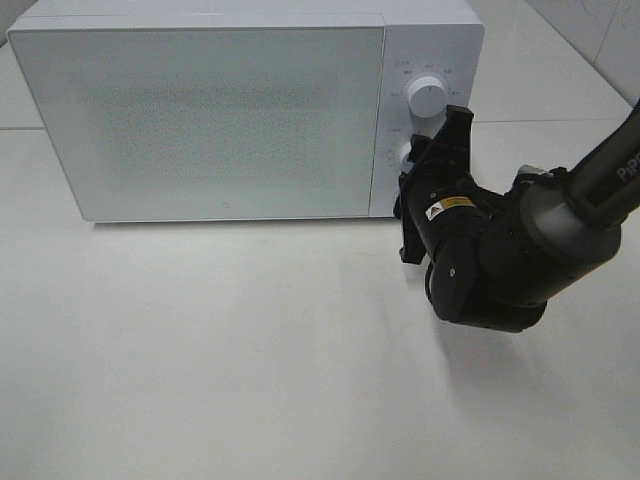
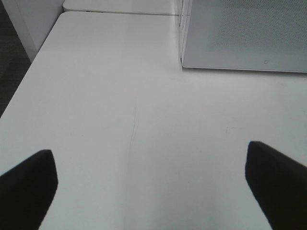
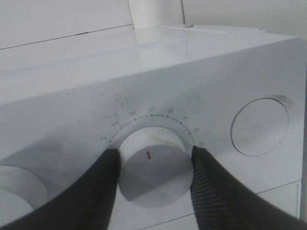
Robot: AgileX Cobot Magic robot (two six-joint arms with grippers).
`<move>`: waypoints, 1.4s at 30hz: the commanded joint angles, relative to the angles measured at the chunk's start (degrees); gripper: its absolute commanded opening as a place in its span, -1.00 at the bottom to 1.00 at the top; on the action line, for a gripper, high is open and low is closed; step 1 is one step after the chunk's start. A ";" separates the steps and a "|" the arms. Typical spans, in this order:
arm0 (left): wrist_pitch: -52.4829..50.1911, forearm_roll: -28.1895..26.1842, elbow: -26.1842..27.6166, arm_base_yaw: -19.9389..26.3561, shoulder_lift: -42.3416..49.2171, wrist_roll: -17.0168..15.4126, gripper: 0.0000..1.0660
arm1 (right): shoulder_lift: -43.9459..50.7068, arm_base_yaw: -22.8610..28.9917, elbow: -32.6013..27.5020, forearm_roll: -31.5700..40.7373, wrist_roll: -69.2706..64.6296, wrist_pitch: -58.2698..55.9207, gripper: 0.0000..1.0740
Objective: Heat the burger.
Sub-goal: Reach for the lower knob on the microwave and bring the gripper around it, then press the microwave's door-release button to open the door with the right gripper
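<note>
Right pincer (image 3: 154,189) half-open, both fingers clamping the white round numbered dial (image 3: 153,163) on the white boxy microwave (image 1: 200,110). Left pincer (image 2: 151,191) hanging wide open over the white tabletop (image 2: 120,96), gripping nothing.

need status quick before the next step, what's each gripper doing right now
left gripper: open, holding nothing, over the table
right gripper: closed on the lower knob of the microwave
</note>
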State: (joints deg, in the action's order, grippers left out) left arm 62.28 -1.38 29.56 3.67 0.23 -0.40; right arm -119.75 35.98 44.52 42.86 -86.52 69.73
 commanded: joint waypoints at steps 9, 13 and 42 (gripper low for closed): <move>-0.80 -0.17 0.00 0.11 1.32 0.00 0.87 | 0.52 0.69 2.01 -0.97 4.58 10.54 -0.66; -0.80 -0.17 0.00 0.11 1.32 0.00 0.87 | 0.52 0.69 2.01 2.69 8.02 10.54 -0.32; -0.80 -0.17 0.00 0.11 0.97 0.00 0.87 | 14.78 0.69 -10.94 -6.59 45.03 -8.94 0.31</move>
State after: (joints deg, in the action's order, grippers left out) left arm 62.28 -1.38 29.56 3.67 0.23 -0.40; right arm -105.94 36.90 33.75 37.13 -44.12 62.40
